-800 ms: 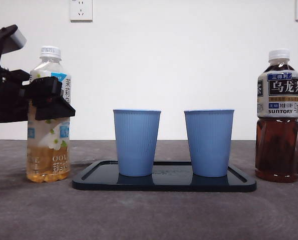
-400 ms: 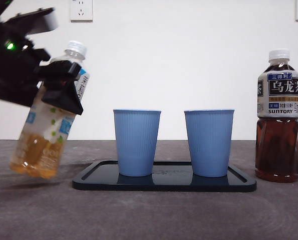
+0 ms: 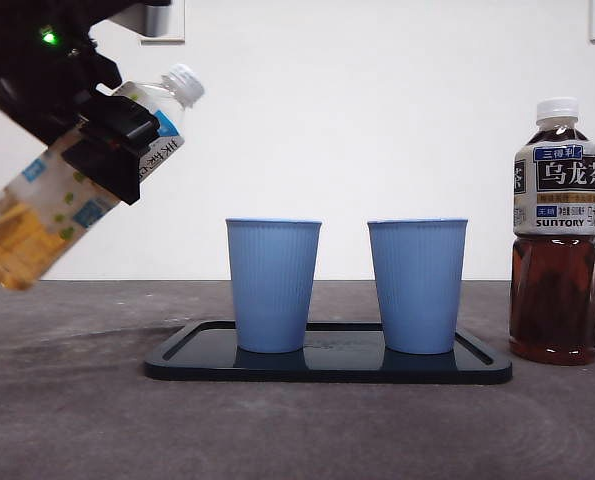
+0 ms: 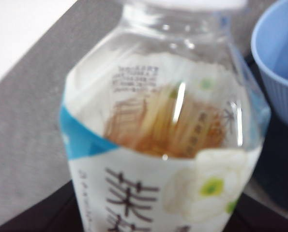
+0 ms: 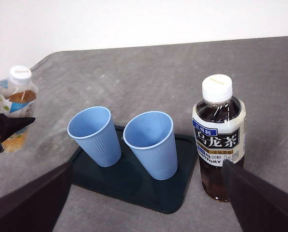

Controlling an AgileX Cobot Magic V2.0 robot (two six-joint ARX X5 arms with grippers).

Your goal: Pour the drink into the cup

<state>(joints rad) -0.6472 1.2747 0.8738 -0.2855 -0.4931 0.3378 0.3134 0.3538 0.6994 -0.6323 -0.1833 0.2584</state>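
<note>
On my far left, the left gripper is clamped around the label band of the jasmine tea bottle, holding it clear of the table and tilted so its white cap points up toward the cups, the pale amber drink pooled at the low end. From the left wrist camera I see the bottle filling the frame, white label with a blue band and flower print, dark Chinese characters too blurred to read. Next comes the dark tray carrying the left blue cup and the right blue cup, both upright and apart. Far right stands the dark oolong tea bottle, capped, its label reading SUNTORY. My right gripper waits with jaws spread wide
</note>
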